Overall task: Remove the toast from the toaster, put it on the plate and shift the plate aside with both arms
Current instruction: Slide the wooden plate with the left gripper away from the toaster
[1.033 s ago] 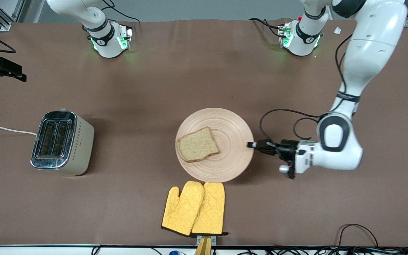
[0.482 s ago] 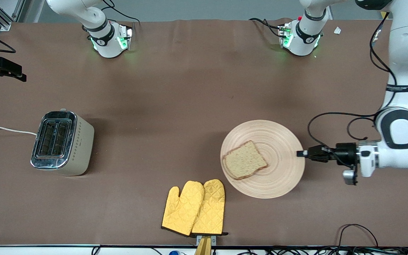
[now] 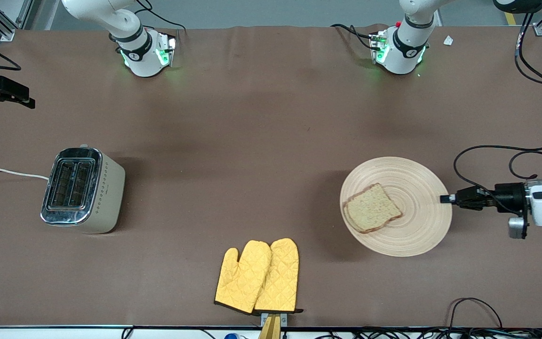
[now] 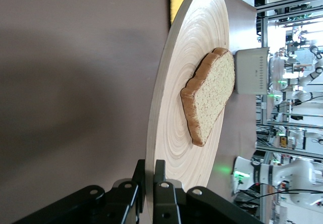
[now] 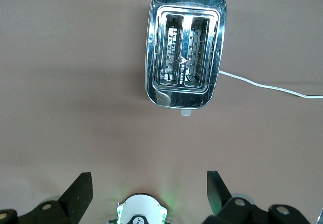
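Note:
The round beige plate (image 3: 417, 188) is toward the left arm's end of the table, with its shadow on the cloth beside it. The toast (image 3: 372, 214) lies on the plate's half away from the gripper. My left gripper (image 3: 445, 198) is shut on the plate's rim, coming in slanting down from the table's end. In the left wrist view the jaws (image 4: 150, 164) clamp the rim of the plate (image 4: 186, 42), and the toast (image 4: 209, 100) lies on it. My right gripper (image 5: 149, 176) is open and empty, high over the toaster (image 5: 185, 75). It is at the left edge of the front view.
The steel toaster (image 3: 83, 188) stands toward the right arm's end, its slots empty and its white cord trailing off. Two yellow oven mitts (image 3: 258, 275) lie near the table's front edge. A black cable loops beside the left wrist.
The left gripper has carried the plate, with the toast on it, from the table's middle toward the left arm's end. The toaster and mitts have not moved.

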